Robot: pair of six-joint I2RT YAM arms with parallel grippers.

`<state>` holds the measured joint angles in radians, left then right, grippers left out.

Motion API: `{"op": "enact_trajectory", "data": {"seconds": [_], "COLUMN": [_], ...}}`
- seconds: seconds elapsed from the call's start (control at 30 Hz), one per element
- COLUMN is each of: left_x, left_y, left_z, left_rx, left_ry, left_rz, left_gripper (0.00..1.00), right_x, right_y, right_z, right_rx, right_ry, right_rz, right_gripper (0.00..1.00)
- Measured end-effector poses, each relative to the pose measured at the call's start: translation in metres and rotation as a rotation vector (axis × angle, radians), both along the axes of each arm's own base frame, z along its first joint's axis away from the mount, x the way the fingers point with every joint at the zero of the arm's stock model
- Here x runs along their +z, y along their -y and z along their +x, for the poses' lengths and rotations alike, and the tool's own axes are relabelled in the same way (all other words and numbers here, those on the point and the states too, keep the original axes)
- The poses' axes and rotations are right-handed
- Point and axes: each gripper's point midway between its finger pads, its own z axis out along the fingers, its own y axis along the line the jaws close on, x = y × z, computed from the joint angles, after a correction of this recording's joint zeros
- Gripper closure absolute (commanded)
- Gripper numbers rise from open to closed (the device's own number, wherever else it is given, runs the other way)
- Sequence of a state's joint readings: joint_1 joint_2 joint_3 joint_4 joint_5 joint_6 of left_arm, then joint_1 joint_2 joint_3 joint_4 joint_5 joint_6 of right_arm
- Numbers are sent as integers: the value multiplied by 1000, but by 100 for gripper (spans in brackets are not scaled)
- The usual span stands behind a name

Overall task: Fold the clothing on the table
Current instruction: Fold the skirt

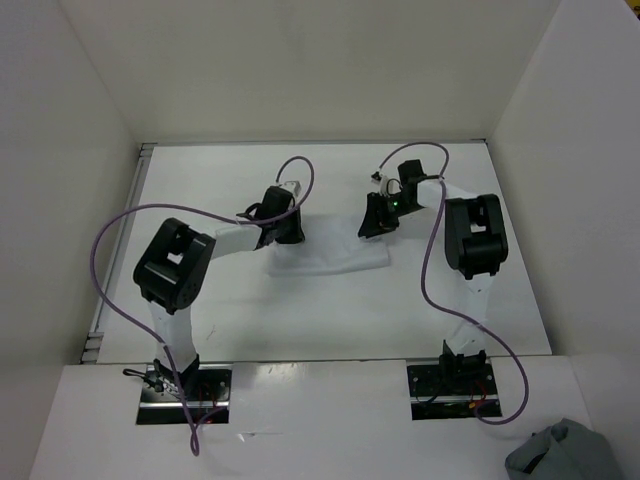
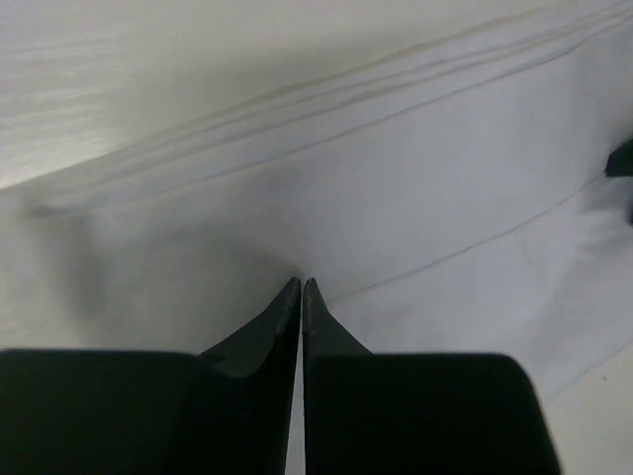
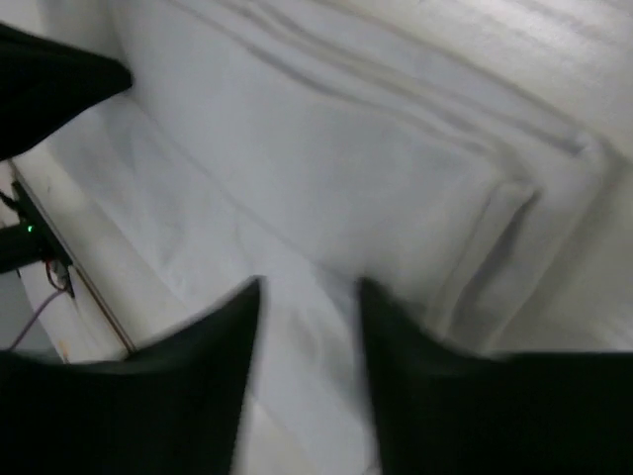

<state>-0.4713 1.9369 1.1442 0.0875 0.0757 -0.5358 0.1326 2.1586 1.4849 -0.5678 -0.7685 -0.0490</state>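
K: Grey-blue cloth bundle (image 1: 565, 452) sits closest to us, well off to the near right of the clothing (image 1: 335, 258). Not part of the job.

M: Noted. The garment itself?

K: White, thin, soft. It lies flat as a rough rectangle on the matte white table (image 1: 300, 320). Layered edges run along its far side as fine parallel ridges, and a few shallow creases cross the top sheet. By my reading it is doubled over at least once.

M: Tools?

K: Left gripper (image 2: 302, 284) is over the clothing's left part, about midway between its far and near edges, fingers pressed together, tips down on the fabric. Whether a pinch of cloth sits between them I cannot tell. Right gripper (image 3: 307, 282) is over the right part, also about midway, fingers spread, bare cloth showing in the gap. That view is blurred.

M: Step in hand?

K: Judgement: working at the middle of the clothing for another fold, with only one side closed.

M: What does the next move call for?

K: Both grippers moving to the layered edge and catching every layer. Then both corners lifted together and carried evenly toward the clothing's near edge. Limp fabric will likely sag or skew otherwise.

M: Beyond the clothing?

K: Plain white walls (image 1: 300, 70).
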Motion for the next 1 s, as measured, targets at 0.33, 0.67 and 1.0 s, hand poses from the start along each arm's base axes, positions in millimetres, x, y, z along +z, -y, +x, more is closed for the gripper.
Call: {"op": "enact_trajectory", "data": {"seconds": [0.33,0.67,1.0], "left_x": [128,80,52], "left_y": [17,89,67], "left_z": [-25,-37,-25], "left_rx": [-20,-162,-108], "left_ry": [201,96,50], "left_rz": [-99,-112,-64], "left_gripper": [60,64,77], "right_x": [60,43,58], "right_y": [74,73,53], "right_z": [-5,-41,-58], "right_rx": [-153,-105,-4], "right_ry": [136,35,31], "right_rz": [-153,-166,-73], "right_gripper": [12,100,100]}}
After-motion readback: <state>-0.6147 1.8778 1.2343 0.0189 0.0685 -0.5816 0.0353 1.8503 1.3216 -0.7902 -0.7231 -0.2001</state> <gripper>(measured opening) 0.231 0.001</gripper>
